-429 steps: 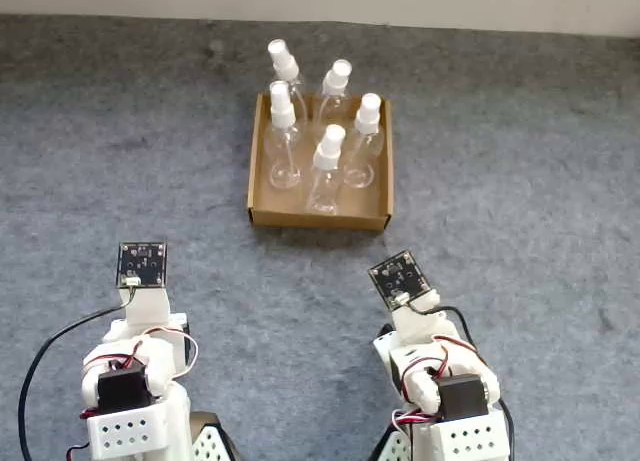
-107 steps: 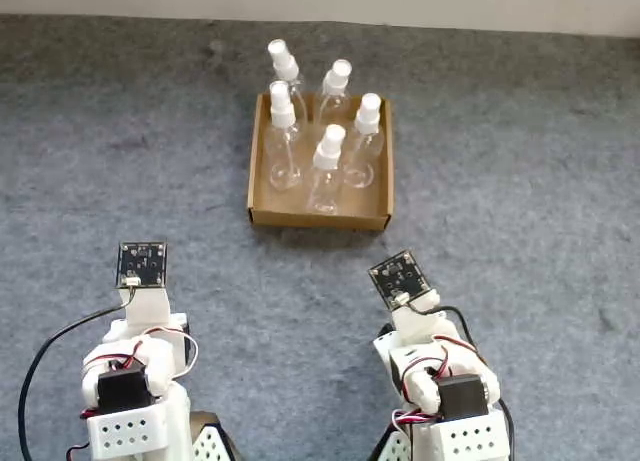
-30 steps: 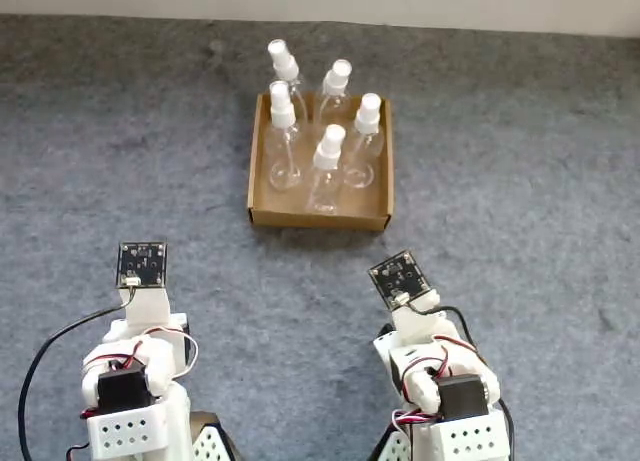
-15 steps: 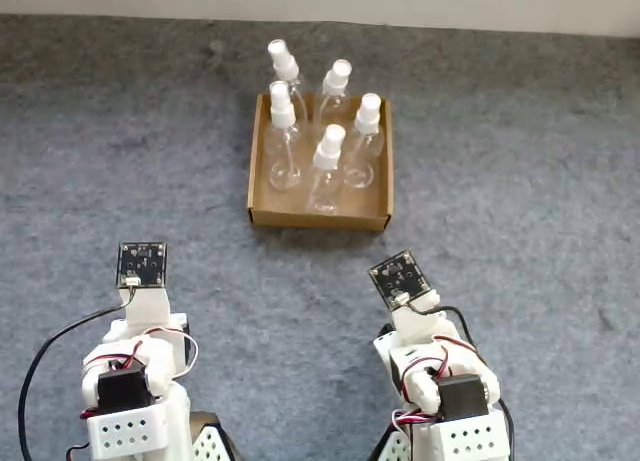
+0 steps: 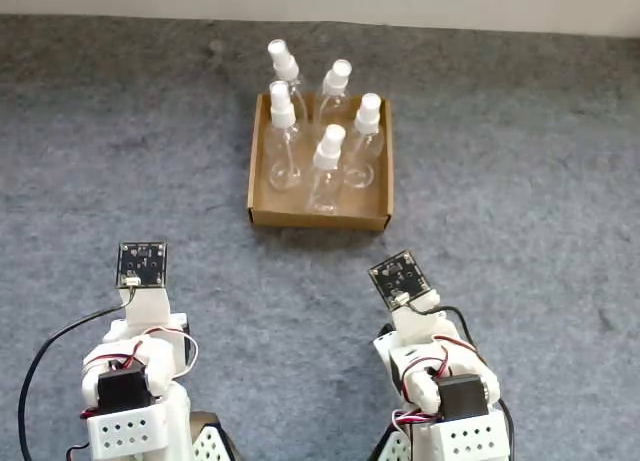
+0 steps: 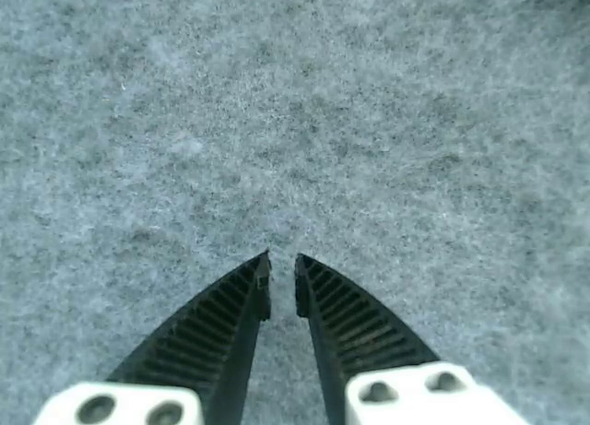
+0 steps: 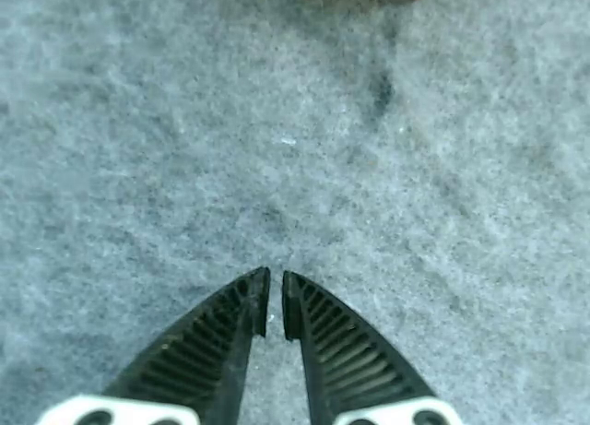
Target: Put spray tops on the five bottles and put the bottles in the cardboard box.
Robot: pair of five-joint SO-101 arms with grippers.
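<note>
The cardboard box point(image 5: 318, 220) is seen on the grey felt-like table covering point(image 5: 120, 161), beyond both arms and well apart from them. Five clear bottles point(image 5: 324, 186) are stood upright in it, close together, two toward the back and three toward the front. A white spray top point(image 5: 329, 144) is fitted on each one; the bases of the rear bottles are partly hidden by those in front, so their exact footing cannot be told.

The left arm point(image 5: 135, 376) and the right arm point(image 5: 432, 371) are folded back at the near edge of the table. The left gripper point(image 6: 281, 282) is held just above bare covering; its jaws are drawn almost together, with only a thin slit between the tips, and nothing is gripped. The right gripper point(image 7: 275, 303) is likewise nearly closed and empty above the covering; a corner of the box can be made out at the far edge of the right wrist view.
</note>
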